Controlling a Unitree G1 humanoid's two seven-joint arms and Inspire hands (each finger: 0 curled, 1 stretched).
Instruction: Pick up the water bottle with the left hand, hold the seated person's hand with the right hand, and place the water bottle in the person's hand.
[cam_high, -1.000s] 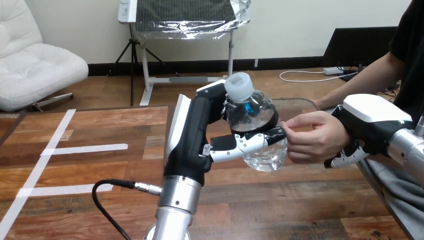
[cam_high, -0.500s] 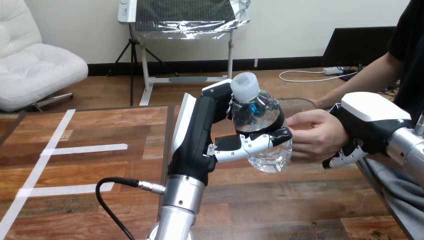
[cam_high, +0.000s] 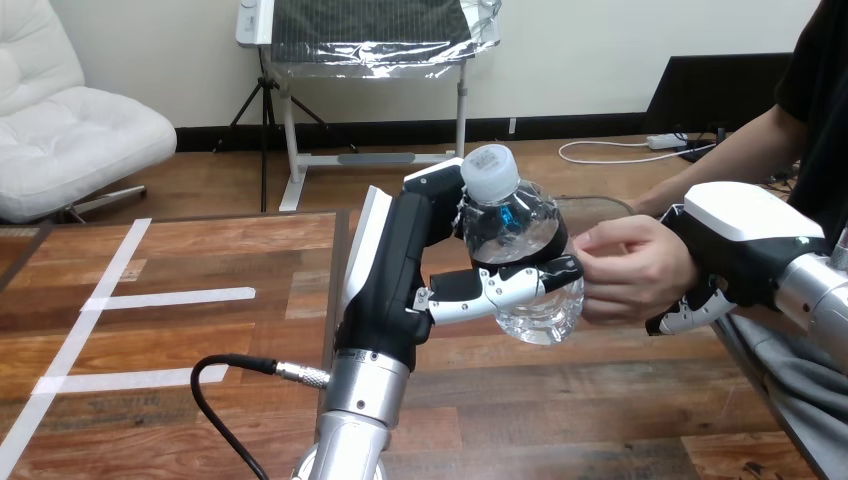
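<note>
Our left hand (cam_high: 395, 285) is closed around the water bottle (cam_high: 515, 225): the thumb lies across the front of its lower part and the fingers go behind it, so the grip is firm. The bottle is in the air above the wooden table (cam_high: 200, 260), with its white cap up and a little tilted, and it rests on nothing. Just at its right side is the person's hand (cam_high: 630, 270). Its fingertips reach the bottle's side near the tip of our thumb, but we cannot tell if they already touch. Our right hand (cam_high: 735, 250) sits at the person's wrist, with its white back on top and its fingers curled under, so we judge that it holds the wrist. The handover is close but not yet done, because the person's fingers are half bent and not around the bottle. The main danger, we think, is to open the left hand too early: the bottle is round and smooth and it would drop to the table and roll. Our thumb also stands between the bottle and the person's fingers, so they could be pinched there. A hard pull from the right hand could move the person's hand away from the bottle.
</note>
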